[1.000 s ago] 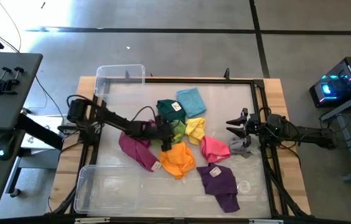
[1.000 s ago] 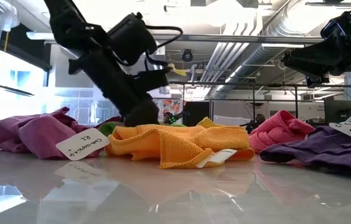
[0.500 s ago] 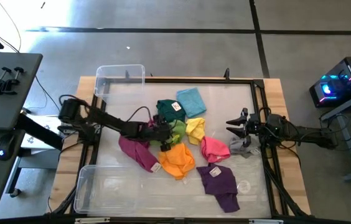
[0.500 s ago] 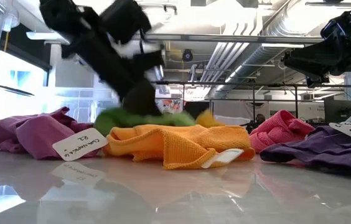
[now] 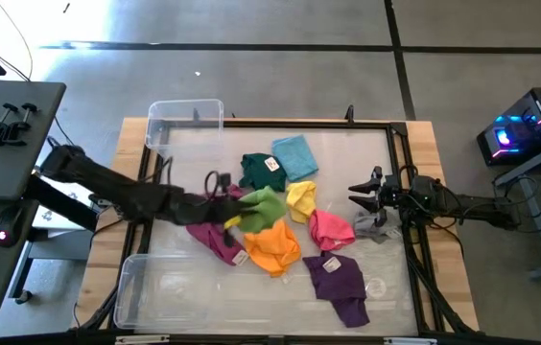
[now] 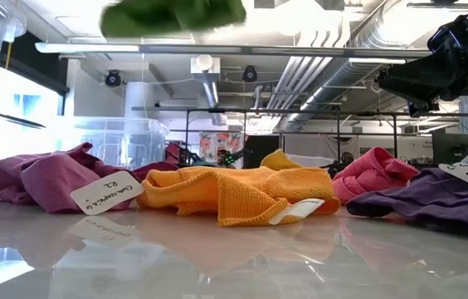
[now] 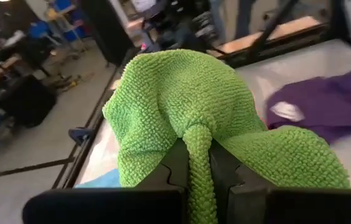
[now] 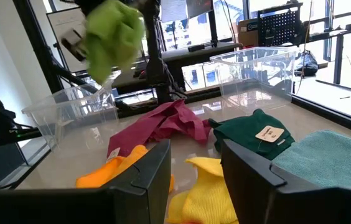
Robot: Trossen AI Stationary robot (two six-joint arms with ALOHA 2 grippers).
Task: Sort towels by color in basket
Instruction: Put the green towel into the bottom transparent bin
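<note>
My left tool (image 7: 198, 163) pinches the lime towel (image 5: 260, 206) and holds it in the air above the magenta towel (image 5: 211, 235), toward the table's (image 5: 184, 158) left side. The lime cloth looks blurred from above, so its exact outline is uncertain. My right tool (image 5: 364, 196) waits with fingers spread near the table's right edge, beside the grey towel (image 5: 373, 227). The other 7 towels lie bunched around the table's middle.
</note>
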